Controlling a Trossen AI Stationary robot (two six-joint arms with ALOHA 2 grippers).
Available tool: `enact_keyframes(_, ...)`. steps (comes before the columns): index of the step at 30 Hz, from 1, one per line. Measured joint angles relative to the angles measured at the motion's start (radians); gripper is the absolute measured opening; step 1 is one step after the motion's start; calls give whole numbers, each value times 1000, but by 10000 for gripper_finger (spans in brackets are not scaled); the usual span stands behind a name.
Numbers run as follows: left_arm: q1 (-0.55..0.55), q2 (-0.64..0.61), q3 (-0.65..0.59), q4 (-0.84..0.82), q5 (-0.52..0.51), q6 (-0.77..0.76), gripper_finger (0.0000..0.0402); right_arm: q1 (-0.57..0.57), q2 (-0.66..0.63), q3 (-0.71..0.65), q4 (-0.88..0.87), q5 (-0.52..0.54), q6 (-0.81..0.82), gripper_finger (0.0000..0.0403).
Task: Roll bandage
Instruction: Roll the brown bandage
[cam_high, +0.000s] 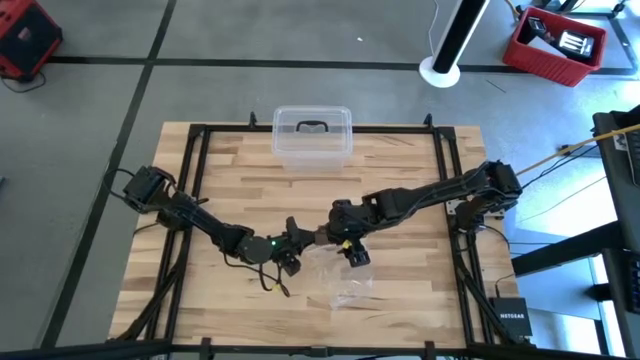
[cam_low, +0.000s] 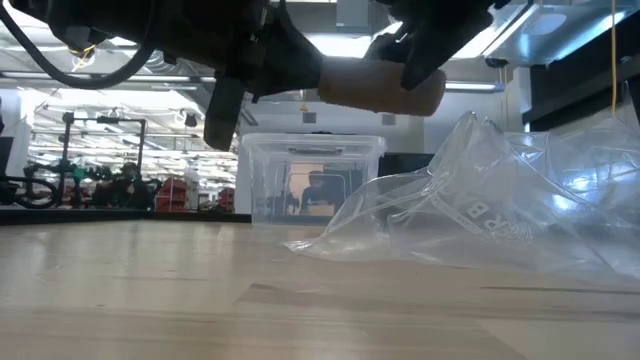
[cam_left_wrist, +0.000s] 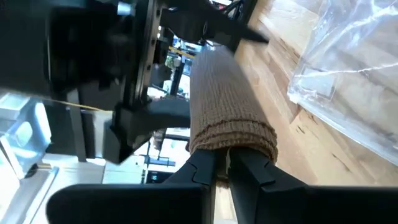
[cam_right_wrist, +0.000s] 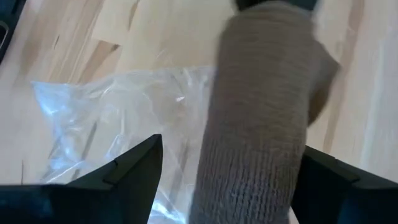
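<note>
- My left gripper (cam_left_wrist: 222, 163) is pinched nearly closed on one end of the rolled bandage (cam_left_wrist: 224, 102), held above the table (cam_high: 400, 290).
- My right gripper (cam_right_wrist: 227, 171) stands wide, fingers (cam_right_wrist: 121, 168) straddling the roll over the bag (cam_high: 342, 282).

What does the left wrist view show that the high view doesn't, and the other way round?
Only the left wrist view: the bandage is a ribbed brown roll, its near end pinched in the shut left end effector.

Only the high view: the clear plastic box at the table's far edge, and both arms meeting mid-table, with the right end effector over the bag.

Both: the crinkled clear plastic bag on the wooden table.
</note>
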Motion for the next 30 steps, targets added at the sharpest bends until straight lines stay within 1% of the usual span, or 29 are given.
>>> enact_keyframes(5, 1, 0, 0, 3, 15, -19, 19, 21, 0, 0, 2, 59, -19, 296)
enact_keyframes(10, 11, 0, 0, 3, 46, -126, 17, 19, 5, 0, 56, 64, -26, 296)
enact_keyframes(14, 19, 0, 0, -7, 67, -163, 16, 18, 22, 0, 128, 48, -34, 296)
enact_keyframes(19, 17, 0, 1, -27, 64, -249, 16, 19, 34, 0, 166, 104, -58, 296)
enact_keyframes(22, 12, 1, 2, -73, 54, -331, 16, 21, 14, 3, 199, 141, -64, 296)
enact_keyframes(26, 4, 1, 2, -130, 53, -462, 15, 22, -60, 5, 212, 138, -63, 296)
enact_keyframes(30, -4, 1, 1, -175, 58, -675, 15, 21, -144, 5, 187, 119, -62, 296)
